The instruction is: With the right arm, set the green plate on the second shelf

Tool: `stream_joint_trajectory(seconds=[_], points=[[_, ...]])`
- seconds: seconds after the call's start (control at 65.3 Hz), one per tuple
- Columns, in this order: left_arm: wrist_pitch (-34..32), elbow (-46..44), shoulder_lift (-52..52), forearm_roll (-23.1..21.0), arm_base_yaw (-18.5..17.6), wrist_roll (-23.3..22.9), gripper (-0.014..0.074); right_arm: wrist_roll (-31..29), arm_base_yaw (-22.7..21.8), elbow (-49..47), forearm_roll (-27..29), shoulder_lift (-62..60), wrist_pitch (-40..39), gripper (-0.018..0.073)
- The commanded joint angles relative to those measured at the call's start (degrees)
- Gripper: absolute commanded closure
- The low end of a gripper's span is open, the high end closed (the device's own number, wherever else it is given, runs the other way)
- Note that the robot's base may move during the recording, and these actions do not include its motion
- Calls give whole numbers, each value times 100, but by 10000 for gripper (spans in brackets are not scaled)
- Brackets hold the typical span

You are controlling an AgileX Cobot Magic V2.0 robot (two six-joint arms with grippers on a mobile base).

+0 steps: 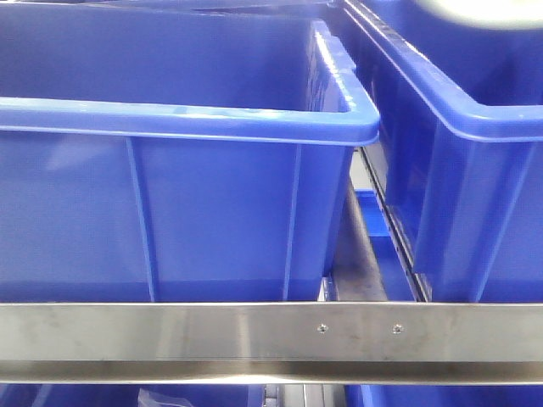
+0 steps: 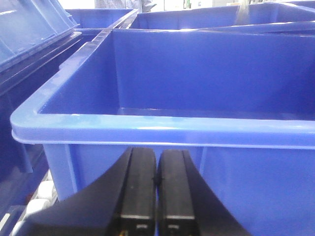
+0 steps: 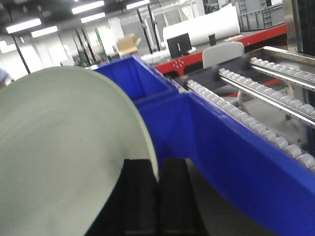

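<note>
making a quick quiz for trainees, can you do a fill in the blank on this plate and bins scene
1. The right claw grips the rim of a pale ____ plate.
2. The left claw is shut and holds ____.
3. The big bins on the rack are ____ in colour.
4. The bin in front of the left claw looks ____ inside.

Missing words: green; nothing; blue; empty

We see the green plate [image 3: 64, 147] up close in the right wrist view: pale sage green, matte, round, with a thin raised rim. It stands tilted on edge, filling the left of that view, its lower edge pinched between the right gripper's [image 3: 157, 196] black fingers.
</note>
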Motion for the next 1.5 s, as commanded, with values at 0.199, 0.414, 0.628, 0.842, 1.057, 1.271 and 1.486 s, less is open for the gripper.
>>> stream_joint_trajectory(seconds=[0.199,0.414,0.628,0.842,1.057,1.271,1.486], points=[[-444,227,-92,0,2,-9,466,-174,-644,-903,-76,731,176,201],[-444,227,-92,0,2,-9,466,-213,-916,-1106,-76,678,696,142],[-444,227,-92,0,2,-9,466,-1022,-916,-1106,-76,-72,1187,532],[-444,227,-92,0,2,-9,466,-2235,-916,-1106,-76,-1312,1971,512],[-444,227,-92,0,2,-9,466,-2875,-916,-1106,-76,-2636,4056,512],[-444,227,-92,0,2,-9,466,-2875,-916,-1106,-68,-3366,5948,512],[-444,227,-92,0,2,-9,466,-2870,-916,-1106,-20,-3487,6992,512]])
